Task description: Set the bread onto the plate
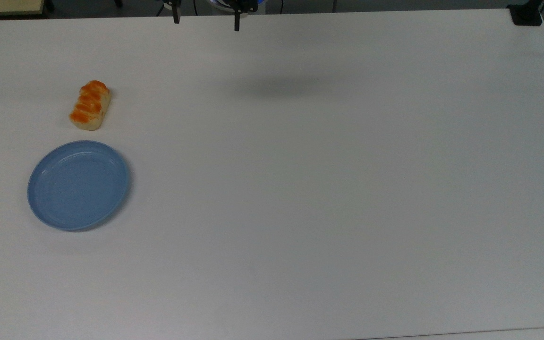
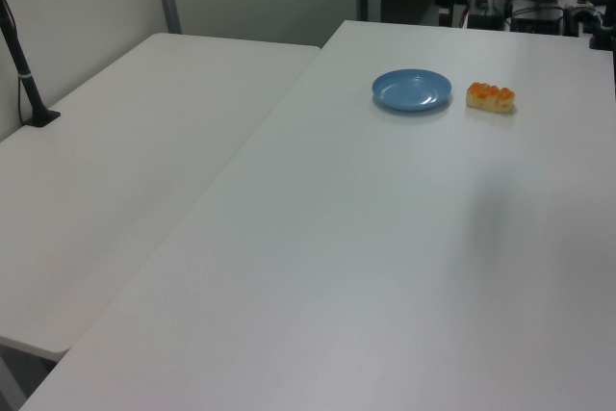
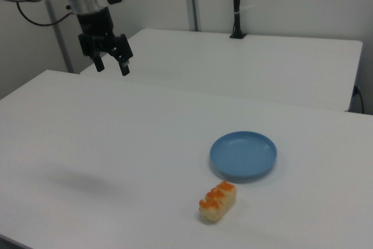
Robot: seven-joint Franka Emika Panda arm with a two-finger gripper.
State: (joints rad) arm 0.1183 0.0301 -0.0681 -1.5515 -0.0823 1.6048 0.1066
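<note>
The bread (image 1: 90,105), a small pale loaf with an orange glazed top, lies on the white table just beyond the light-blue plate (image 1: 78,184) in the top view. The plate holds nothing. Bread (image 2: 490,96) and plate (image 2: 412,89) sit side by side in the left view, and the bread (image 3: 218,202) lies in front of the plate (image 3: 243,155) in the right view. My gripper (image 3: 112,67) hangs open high above the table, far from both; its two fingertips (image 1: 237,22) show at the top view's upper edge.
The white table (image 1: 328,189) stretches wide to the top view's right. A second white table (image 2: 125,161) adjoins it in the left view. A black post (image 3: 236,4) stands on it. The arm's shadow (image 1: 281,86) falls mid-table.
</note>
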